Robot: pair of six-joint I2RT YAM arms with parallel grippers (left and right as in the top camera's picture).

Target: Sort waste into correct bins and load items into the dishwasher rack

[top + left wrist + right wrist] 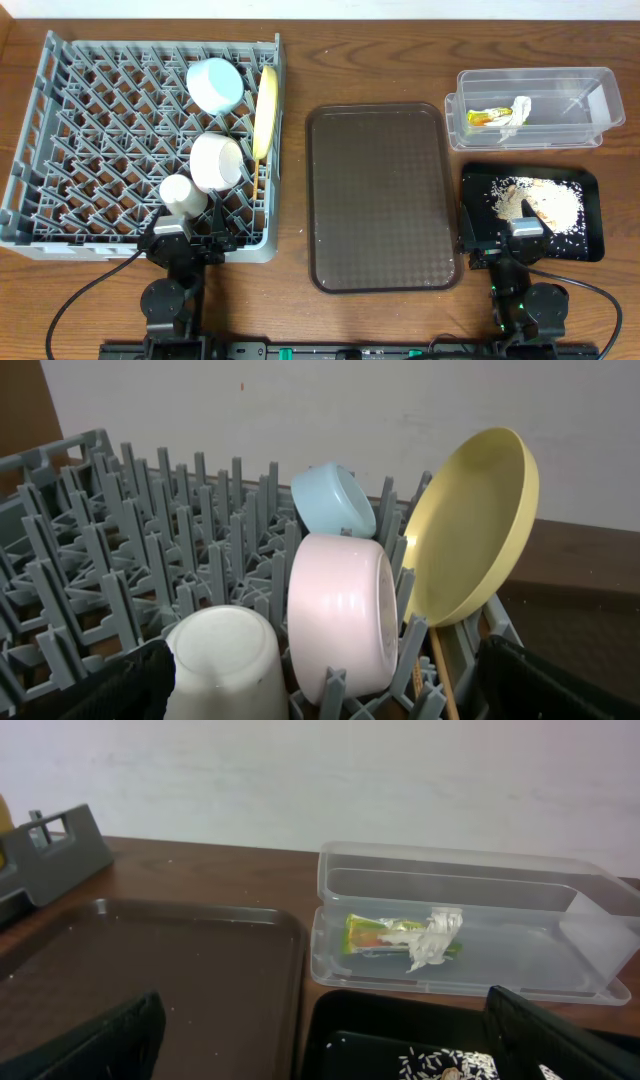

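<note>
You see plate [265,112], bowls [216,162], cup [183,195] in the rack [60,150]; wrapper [483,117] in the tub [590,125]; rice [550,205] on the black tray [592,195]; brown tray [380,200] between; chopsticks [442,675] possibly beside the plate. Left end effector [188,232], right end effector [525,232]: spread, empty.

Soft, even light is falling from above, casting faint shadows beside the dishwasher rack [90,130] and the clear tub [560,132]. The wrist views are looking slightly hazy, the yellow plate [470,530] glowing and the nearest edges blurring.
</note>
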